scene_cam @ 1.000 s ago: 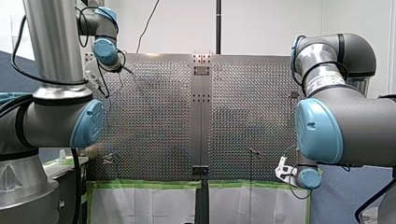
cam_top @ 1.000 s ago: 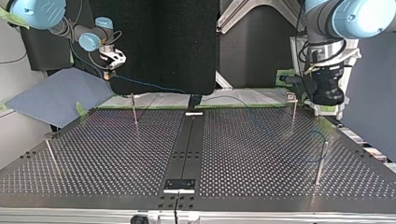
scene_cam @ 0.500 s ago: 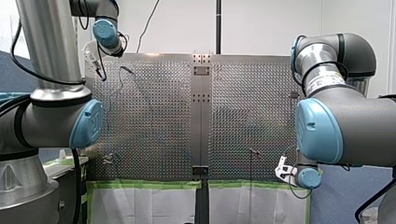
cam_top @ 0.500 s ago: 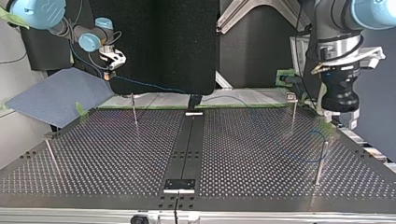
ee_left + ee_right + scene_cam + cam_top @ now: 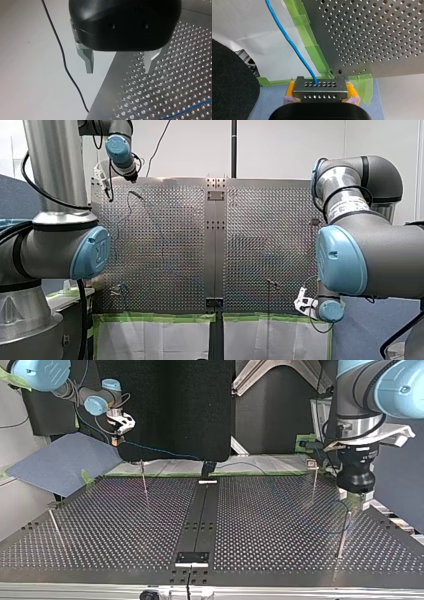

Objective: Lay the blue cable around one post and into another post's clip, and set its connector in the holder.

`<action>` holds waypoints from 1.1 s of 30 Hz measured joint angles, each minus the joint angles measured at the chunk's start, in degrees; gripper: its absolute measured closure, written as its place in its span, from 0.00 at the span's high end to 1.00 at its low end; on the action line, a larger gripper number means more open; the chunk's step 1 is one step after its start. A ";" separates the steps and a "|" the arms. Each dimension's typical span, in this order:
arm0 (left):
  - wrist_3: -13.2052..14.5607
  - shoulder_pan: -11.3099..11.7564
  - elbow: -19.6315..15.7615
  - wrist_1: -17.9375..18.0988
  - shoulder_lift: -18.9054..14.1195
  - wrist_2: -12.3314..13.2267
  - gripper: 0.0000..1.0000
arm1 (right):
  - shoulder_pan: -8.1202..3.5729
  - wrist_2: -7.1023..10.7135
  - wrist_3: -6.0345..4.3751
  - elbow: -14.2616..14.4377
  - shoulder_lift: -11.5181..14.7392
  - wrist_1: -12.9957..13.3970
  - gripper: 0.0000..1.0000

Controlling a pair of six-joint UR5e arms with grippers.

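My right gripper (image 5: 321, 93) is clenched on the grey metal connector block (image 5: 319, 86), its yellow pads (image 5: 290, 89) pressing the block's two ends. The thin blue cable (image 5: 291, 43) leaves the block's holed face. It runs ahead of the gripper over white sheeting, beside the green tape (image 5: 313, 52) that edges the perforated metal table (image 5: 374, 32). A blue-grey mat (image 5: 270, 93) lies under the gripper, so the connector is held off the table, beyond its taped edge.

In the top view the cable crosses from that gripper at the view's left onto the table's right half. There it bends in a loop beside a thin metal post (image 5: 343, 532); whether it passes round the post I cannot tell.

My left gripper (image 5: 118, 72) is black, its two metal fingers (image 5: 88, 61) spread wide and gripping nothing. It hangs over the table's corner, one finger above the holes and the other above a pale surface where a thin black wire (image 5: 65, 68) trails. In the top view it hangs just behind that post.

A black rectangular plate (image 5: 192, 558) sits on the dark centre strip at the top view's near edge, well apart from the connector. Whether it is the holder I cannot tell.
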State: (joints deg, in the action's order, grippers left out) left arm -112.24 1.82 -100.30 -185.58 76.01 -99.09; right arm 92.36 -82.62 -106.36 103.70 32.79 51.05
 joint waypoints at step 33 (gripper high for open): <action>16.30 -2.13 3.22 -16.28 0.40 -3.93 1.00 | 0.31 0.42 -0.01 -0.01 -0.02 -0.23 0.00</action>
State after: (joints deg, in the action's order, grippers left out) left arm -95.94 -0.30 -97.08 -201.86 76.41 -103.02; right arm 92.67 -82.20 -106.37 103.68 32.77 50.82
